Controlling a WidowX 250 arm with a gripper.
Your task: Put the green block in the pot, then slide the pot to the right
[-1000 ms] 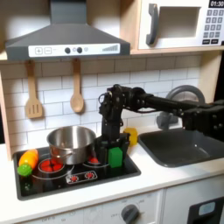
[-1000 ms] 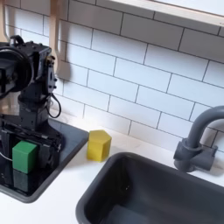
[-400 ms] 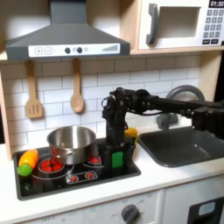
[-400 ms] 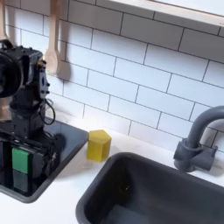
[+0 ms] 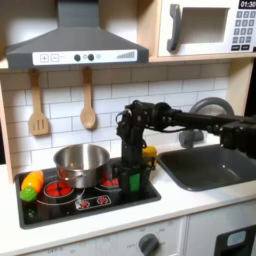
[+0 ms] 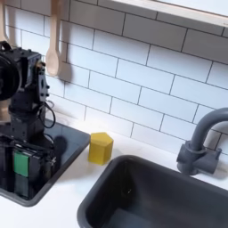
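The green block (image 6: 20,163) stands on the black stovetop (image 5: 95,200) at the lower left of the second exterior view, between the fingers of the hand (image 6: 21,167), which closes around it. Only the first exterior view shows the pot (image 5: 82,163) at centre left, beside the hand (image 5: 131,182), with the sink (image 5: 205,166) at right.

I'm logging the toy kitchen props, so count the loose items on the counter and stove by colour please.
Green: 1, small green rectangular block
Silver: 1, shiny round metal pot
Yellow: 1, yellow plastic block
Orange-and-green: 1, rounded vegetable toy
Total: 4
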